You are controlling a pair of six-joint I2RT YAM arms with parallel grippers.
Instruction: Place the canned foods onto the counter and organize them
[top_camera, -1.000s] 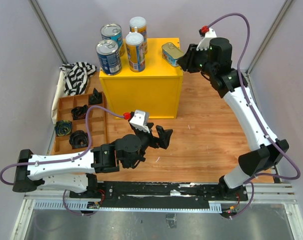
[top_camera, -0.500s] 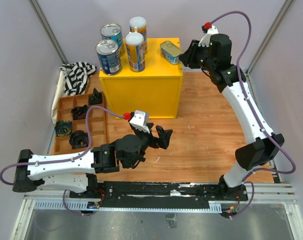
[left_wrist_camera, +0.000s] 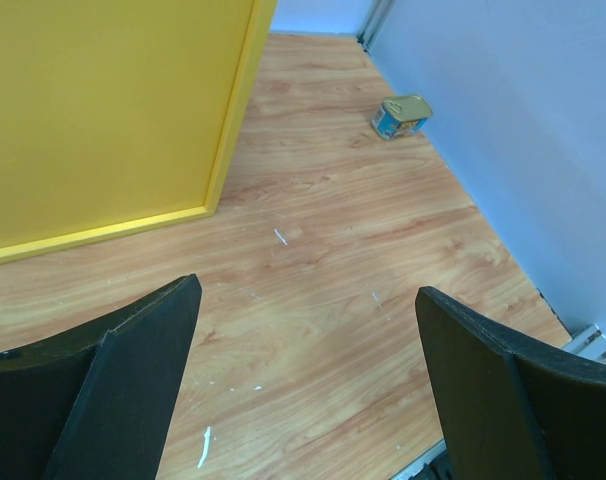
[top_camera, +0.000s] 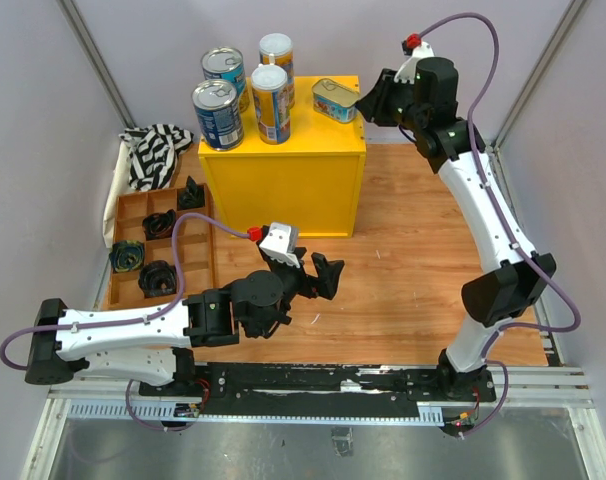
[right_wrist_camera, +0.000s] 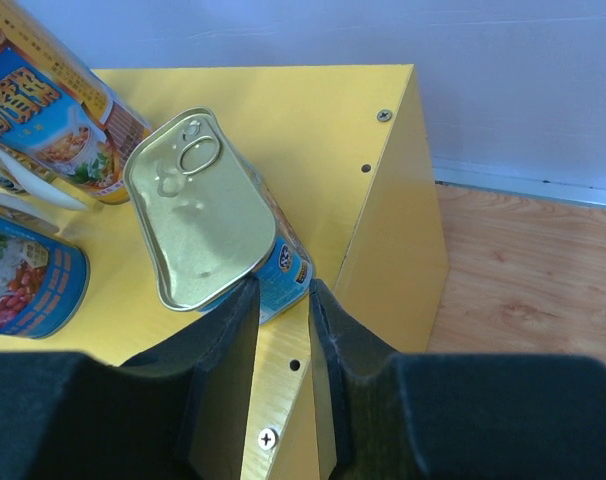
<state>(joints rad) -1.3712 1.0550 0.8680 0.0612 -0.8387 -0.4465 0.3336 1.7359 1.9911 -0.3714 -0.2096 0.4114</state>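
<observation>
On the yellow counter [top_camera: 283, 175] stand two wide blue cans [top_camera: 217, 113] [top_camera: 224, 72] and two slim white-lidded cans [top_camera: 270, 103] [top_camera: 276, 60]. My right gripper [top_camera: 361, 103] pushes against the end of a flat gold tin [top_camera: 336, 99], resting on the counter near its back right corner. The right wrist view shows this tin [right_wrist_camera: 208, 215] just in front of the fingertips [right_wrist_camera: 283, 295], beside a slim can [right_wrist_camera: 53, 110] and a blue can [right_wrist_camera: 23, 280]. My left gripper [top_camera: 318, 275] hangs open and empty well above the wooden table. In the left wrist view, another gold tin [left_wrist_camera: 403, 116] lies by the right wall.
A brown compartment tray [top_camera: 123, 215] with small black objects sits left of the counter, with a striped cloth [top_camera: 153, 150] behind it. Grey walls close in the table on the left, back and right.
My right gripper has pushed the gold tin leftward and toward the back, further over the counter top. The left arm has not moved.
</observation>
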